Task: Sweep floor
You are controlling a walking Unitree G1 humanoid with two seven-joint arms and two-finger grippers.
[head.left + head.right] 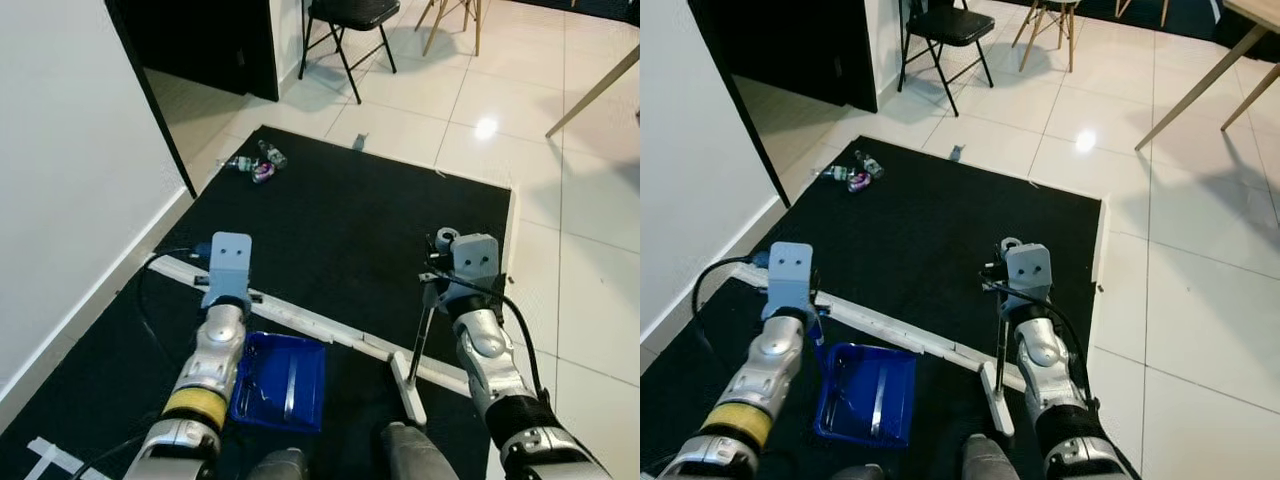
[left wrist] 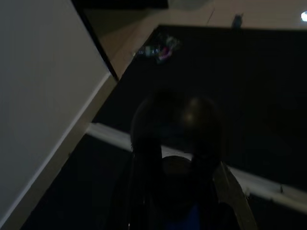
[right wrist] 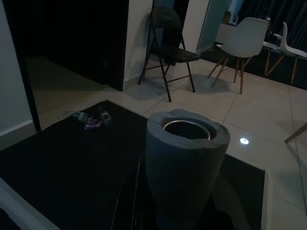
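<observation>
The right end effector is closed around the grey handle top of a broom, whose thin pole drops to a white head on the black mat. The left end effector sits over the blue dustpan at the near left — whether it grips the dustpan I cannot tell. A white strip crosses the mat between them. Litter — small bottles and wrappers — lies at the mat's far left corner, near a dark doorway. A black folding chair stands on the white tiles beyond.

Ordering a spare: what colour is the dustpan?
Blue; the dustpan shows best in the left eye view.
</observation>
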